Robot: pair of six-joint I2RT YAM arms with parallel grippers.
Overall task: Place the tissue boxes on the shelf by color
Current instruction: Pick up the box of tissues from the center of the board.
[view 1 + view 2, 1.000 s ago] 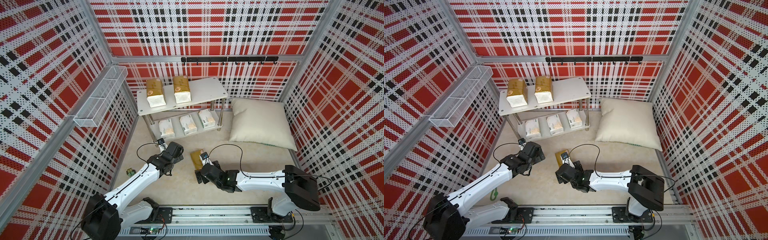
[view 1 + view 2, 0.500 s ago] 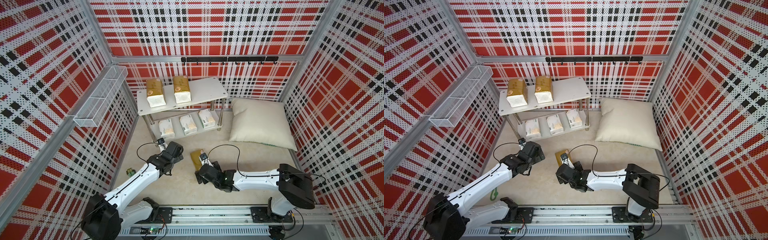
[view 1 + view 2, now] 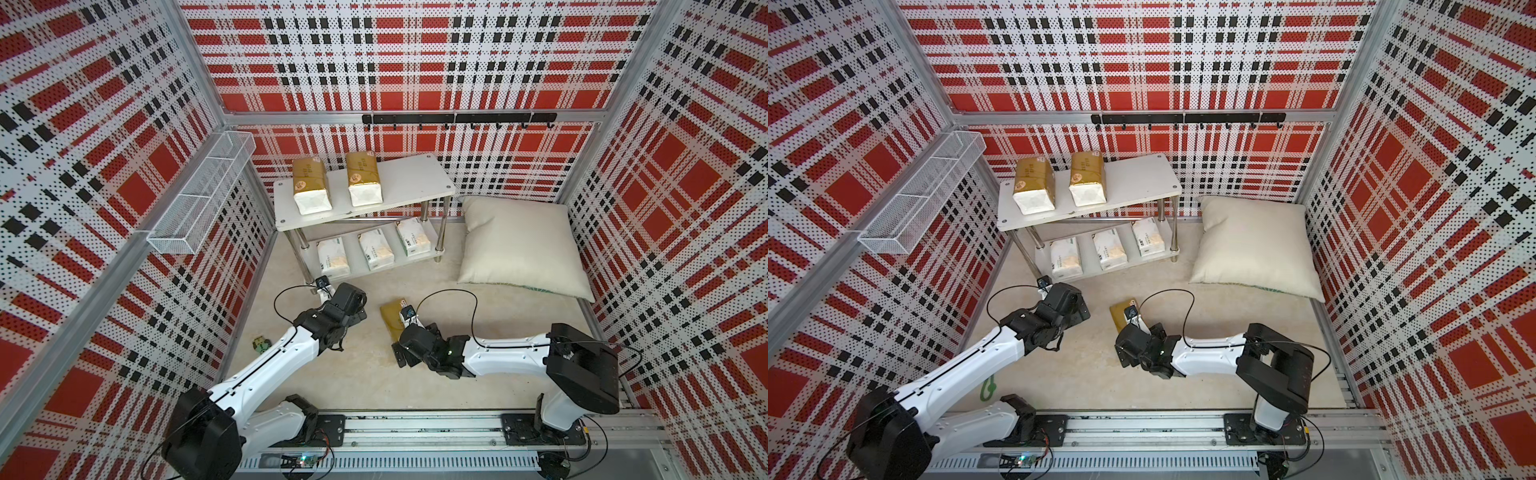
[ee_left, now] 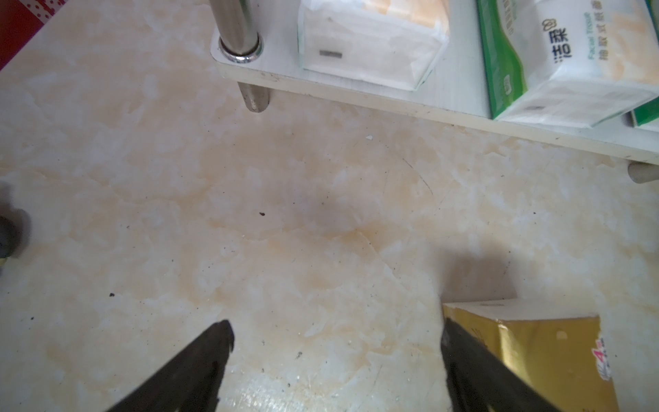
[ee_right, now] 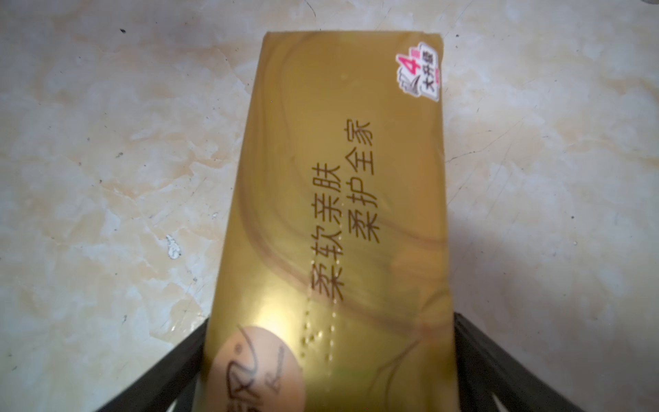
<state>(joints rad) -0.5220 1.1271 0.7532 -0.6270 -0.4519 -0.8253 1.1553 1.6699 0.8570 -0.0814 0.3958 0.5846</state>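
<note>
Gold wrap marks the last tissue pack (image 5: 335, 221) lying on the counter, near of the shelf (image 3: 409, 183), between our right pincer's (image 5: 331, 371) wide jaws, not yet gripped. Our left pincer (image 4: 335, 356) hangs wide, empty, just left.

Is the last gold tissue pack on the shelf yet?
No. The gold tissue pack lies flat on the floor in front of the shelf, between the open right gripper's fingers.

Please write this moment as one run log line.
right gripper: open, astride last gold pack on floor | left gripper: open, empty | shelf: two gold top, three white bottom
</note>
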